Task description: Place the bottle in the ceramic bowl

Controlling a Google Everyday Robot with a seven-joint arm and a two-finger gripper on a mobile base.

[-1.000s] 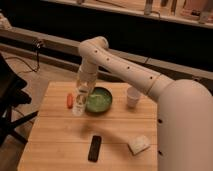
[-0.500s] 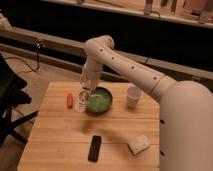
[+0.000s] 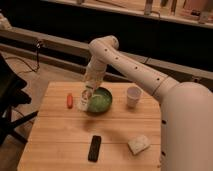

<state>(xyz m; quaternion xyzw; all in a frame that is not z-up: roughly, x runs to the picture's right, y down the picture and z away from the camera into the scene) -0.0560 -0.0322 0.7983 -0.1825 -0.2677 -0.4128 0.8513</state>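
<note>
The bottle [image 3: 82, 103], clear with a white label, stands upright under my gripper [image 3: 86, 95], over the table just left of the ceramic bowl [image 3: 102, 102]. The gripper reaches down from the white arm and is shut on the bottle's top. The bowl is round and light green inside, and it sits near the middle of the wooden table [image 3: 60, 135]. The bottle's lower part is close to the bowl's left rim. I cannot tell whether the bottle's base touches the table.
A small orange-red object [image 3: 69, 100] lies left of the bottle. A white cup [image 3: 133, 96] stands right of the bowl. A flat black bar [image 3: 94, 148] and a pale sponge-like block [image 3: 139, 144] lie near the front edge. A dark chair [image 3: 10, 100] stands at the left.
The arm has shifted a little to the right, carrying the bottle closer to the bowl's left rim. The other objects have not moved.
</note>
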